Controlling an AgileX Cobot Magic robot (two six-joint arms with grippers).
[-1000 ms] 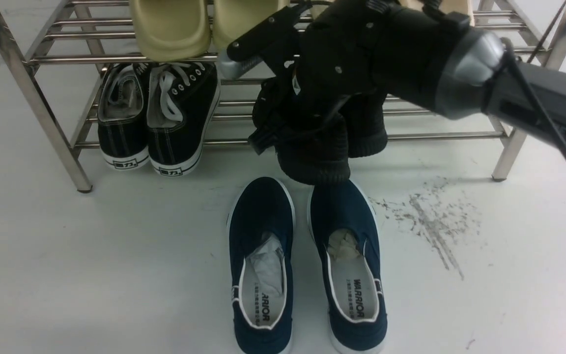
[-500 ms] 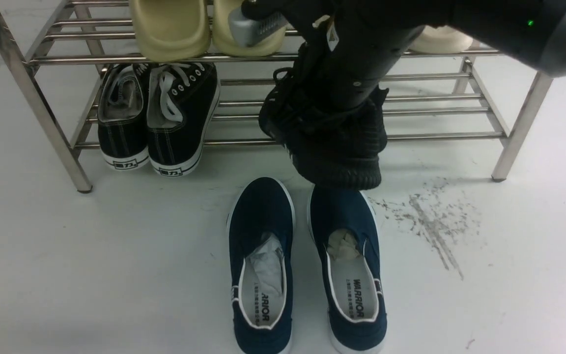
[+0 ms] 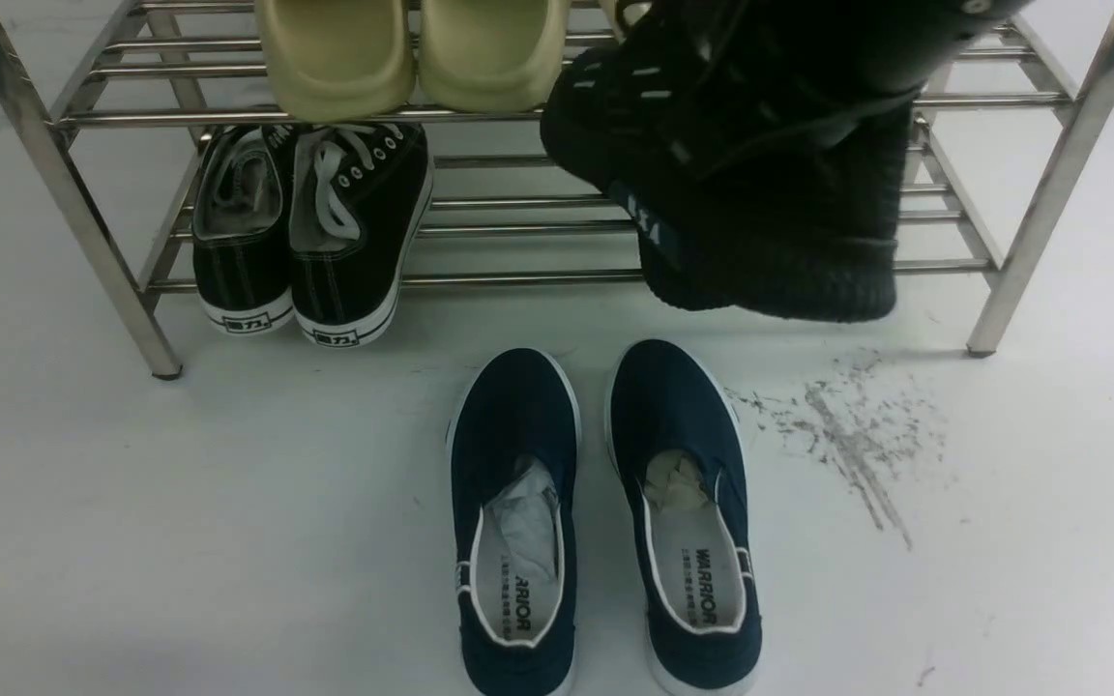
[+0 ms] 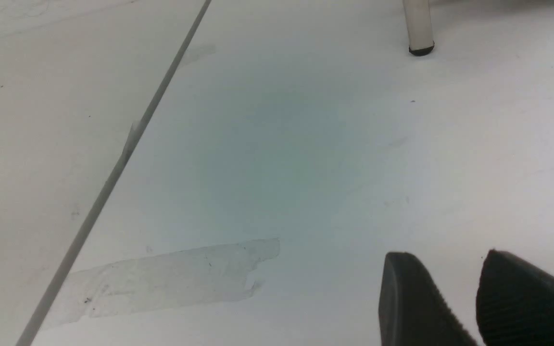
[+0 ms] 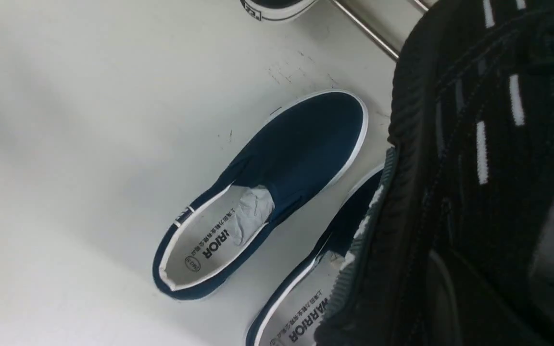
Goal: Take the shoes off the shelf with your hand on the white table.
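One black knit shoe hangs in the air in front of the shelf (image 3: pixel 83 222), right of its middle and above the white table (image 3: pixel 228 483). My right gripper is shut on the shoe from above; its jaws are hidden behind it. In the right wrist view the shoe fills the right side, with a ribbed sole and white dashes. My left gripper (image 4: pixel 445 254) is open over bare table with nothing between its fingers (image 4: pixel 411 298). A shelf leg (image 4: pixel 419 29) stands beyond it.
Black canvas sneakers (image 3: pixel 310 232) with white laces sit on the shelf's lower tier at the left. Beige slippers (image 3: pixel 412 48) rest on the upper tier. Navy slip-ons (image 3: pixel 605 522) lie on the table below the held shoe. Grey scuff marks (image 3: pixel 847 435) lie to their right.
One black shoe has been lifted and carried to the right, nearer the camera. The right arm, earlier plainly in front of the shelf, has mostly left the frame.
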